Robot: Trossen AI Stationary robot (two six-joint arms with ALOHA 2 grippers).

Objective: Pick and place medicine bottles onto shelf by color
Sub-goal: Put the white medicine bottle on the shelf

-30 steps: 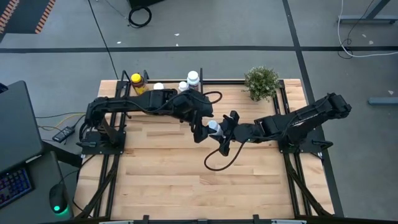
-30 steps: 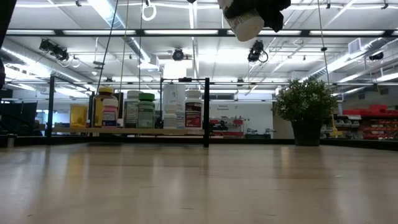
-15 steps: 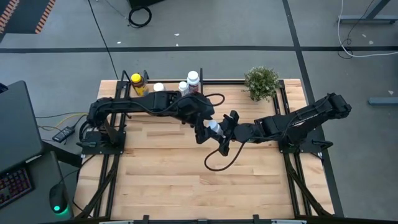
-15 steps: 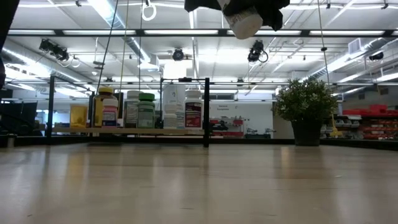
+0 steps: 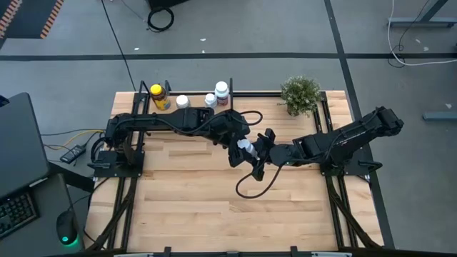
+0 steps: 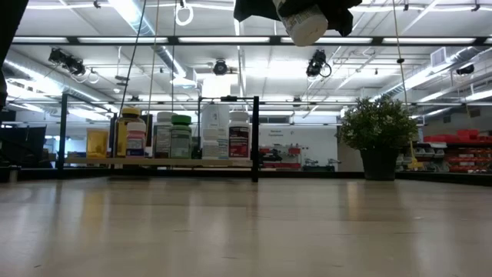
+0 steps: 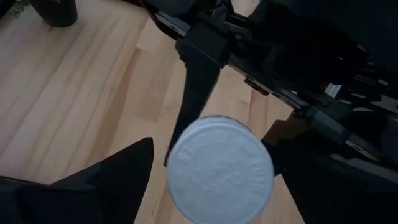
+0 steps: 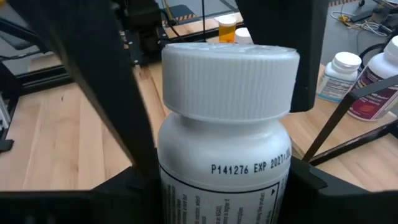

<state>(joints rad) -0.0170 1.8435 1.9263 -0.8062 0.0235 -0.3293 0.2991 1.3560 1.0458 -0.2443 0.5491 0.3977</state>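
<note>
Bottle, white with a ribbed cap, hangs above mid-table, pinched by the right gripper; the left gripper straddles its cap with fingers spread wide. Farther back, the shelf holds other bottles.

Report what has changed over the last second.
The left claw, open, has come down a little to flank the white-capped bottle. The right claw stays shut on that bottle, held high above the table. The bottles on the shelf and the plant are unmoved.
</note>
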